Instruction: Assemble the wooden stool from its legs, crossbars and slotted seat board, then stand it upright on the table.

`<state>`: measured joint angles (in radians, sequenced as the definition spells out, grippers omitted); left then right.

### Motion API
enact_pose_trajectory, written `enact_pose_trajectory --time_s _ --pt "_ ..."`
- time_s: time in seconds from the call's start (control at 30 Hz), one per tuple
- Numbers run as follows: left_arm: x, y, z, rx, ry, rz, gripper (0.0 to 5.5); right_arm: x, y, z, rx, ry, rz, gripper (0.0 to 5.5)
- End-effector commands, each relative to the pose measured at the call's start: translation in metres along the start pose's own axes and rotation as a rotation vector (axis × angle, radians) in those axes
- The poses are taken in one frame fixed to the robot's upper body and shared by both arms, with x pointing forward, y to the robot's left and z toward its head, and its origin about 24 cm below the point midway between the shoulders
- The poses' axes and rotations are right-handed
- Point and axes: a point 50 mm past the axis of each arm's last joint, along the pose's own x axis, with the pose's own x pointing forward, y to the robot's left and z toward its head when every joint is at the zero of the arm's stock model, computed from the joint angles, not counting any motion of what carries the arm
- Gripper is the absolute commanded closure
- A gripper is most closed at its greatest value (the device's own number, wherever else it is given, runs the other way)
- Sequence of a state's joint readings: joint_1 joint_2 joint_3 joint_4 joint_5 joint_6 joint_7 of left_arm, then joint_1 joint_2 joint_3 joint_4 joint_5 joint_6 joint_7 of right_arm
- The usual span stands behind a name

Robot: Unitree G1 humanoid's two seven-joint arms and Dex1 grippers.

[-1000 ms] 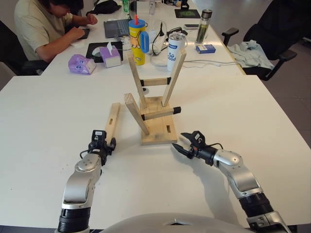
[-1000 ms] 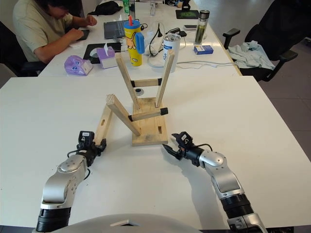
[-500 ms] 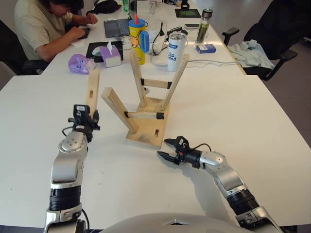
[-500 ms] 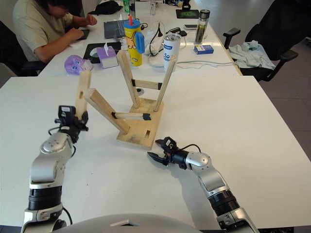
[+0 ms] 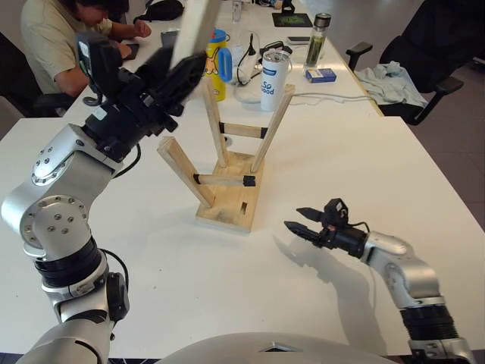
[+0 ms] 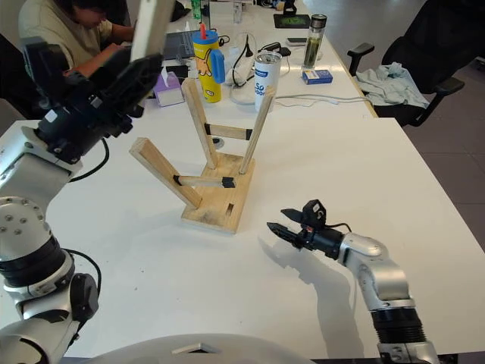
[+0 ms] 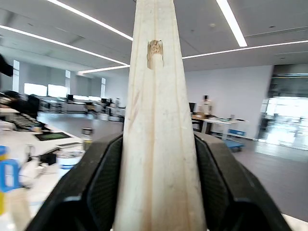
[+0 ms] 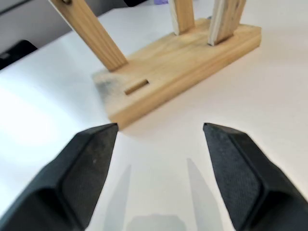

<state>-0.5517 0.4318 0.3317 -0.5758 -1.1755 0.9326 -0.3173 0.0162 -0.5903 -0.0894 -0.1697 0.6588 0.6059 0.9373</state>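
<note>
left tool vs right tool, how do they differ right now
The left tool is shut on a loose wooden leg; the right tool is open and holds nothing. The left tool is high above the table, while the right tool is low over the table, pointing toward the seat board. Both have two black fingers.

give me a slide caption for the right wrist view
Open right tool facing the seat board, its near slot empty, three legs fitted.

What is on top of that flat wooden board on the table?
Three legs stand in the seat board, with two crossbars; one slot is empty. Its underside is hidden against the table.
</note>
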Motion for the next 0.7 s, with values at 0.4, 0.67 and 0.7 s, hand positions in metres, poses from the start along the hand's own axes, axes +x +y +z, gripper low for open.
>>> enact_pose_trajectory --time_s 0.4,0.67,0.7 --pt "-0.043 -0.045 -0.122 -0.556 0.440 -0.306 3.44 -0.028 0.036 0.072 0.319 -0.215 0.500 1.41" --pt "-0.049 -0.050 -0.129 -0.607 0.464 -0.332 3.44 -0.028 0.036 0.073 0.365 -0.234 0.504 0.93" --pt "-0.050 -0.051 -0.130 -0.611 0.469 -0.335 3.44 -0.028 0.037 0.073 0.366 -0.230 0.504 1.12"
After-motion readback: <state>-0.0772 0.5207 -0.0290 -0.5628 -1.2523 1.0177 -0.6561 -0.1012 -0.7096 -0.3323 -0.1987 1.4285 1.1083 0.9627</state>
